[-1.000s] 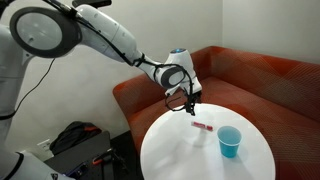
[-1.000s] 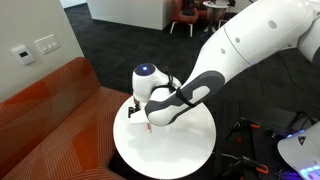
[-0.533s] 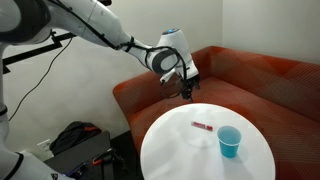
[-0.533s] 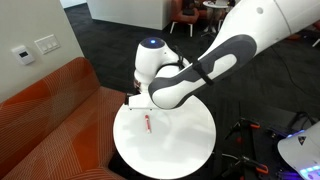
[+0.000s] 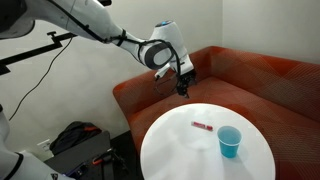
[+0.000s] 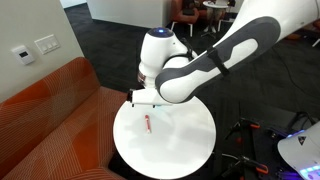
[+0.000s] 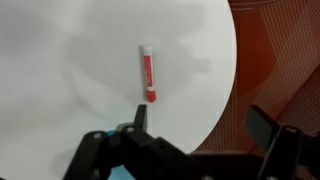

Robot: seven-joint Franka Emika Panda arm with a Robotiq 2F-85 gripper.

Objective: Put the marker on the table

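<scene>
The reddish-pink marker (image 5: 203, 126) lies flat on the round white table (image 5: 180, 150), and shows in the other exterior view (image 6: 149, 124) and the wrist view (image 7: 146, 73). The table also shows in an exterior view (image 6: 185, 145) and the wrist view (image 7: 70, 60). My gripper (image 5: 183, 87) is open and empty. It hangs above the table's edge on the sofa side, well clear of the marker, and also shows in an exterior view (image 6: 143, 100). In the wrist view its fingers (image 7: 200, 120) spread wide below the marker.
A blue cup (image 5: 230, 142) stands on the table near the marker. A reddish-brown corner sofa (image 5: 260, 80) wraps behind the table, also seen in an exterior view (image 6: 50, 120). A black bag and stand (image 5: 75, 145) sit on the floor beside the table.
My gripper has risen almost straight up. The marker stays lying on the table where it was.
</scene>
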